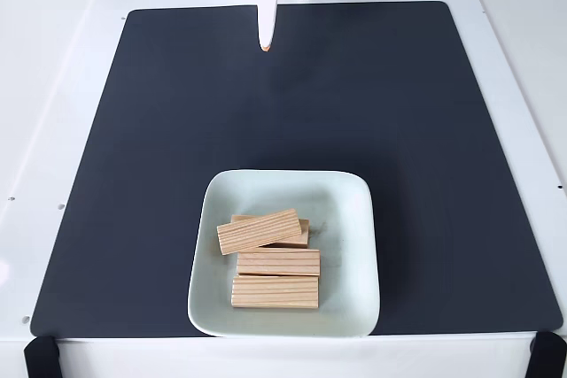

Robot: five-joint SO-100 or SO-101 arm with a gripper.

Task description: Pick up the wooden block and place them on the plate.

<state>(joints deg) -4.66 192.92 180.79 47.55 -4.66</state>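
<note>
Pine blocks, four of them, all sit inside the plate (354,245), which rests on the dark mat (425,130) near the mat's front edge, about centre. Front block (275,291) and middle block (278,262) lie flat, parallel, touching or nearly. Tilted block (259,231) rests across a fourth block (304,236), mostly hidden under it; looks like it was dropped on top though floor space remained. Gripper (265,42) hangs at the mat's back edge, well apart from the plate, carrying nothing. One white finger with an orange tip shows; can't tell if the jaws are spread or pressed together. Judging by this, placing is done, arm parked.
</note>
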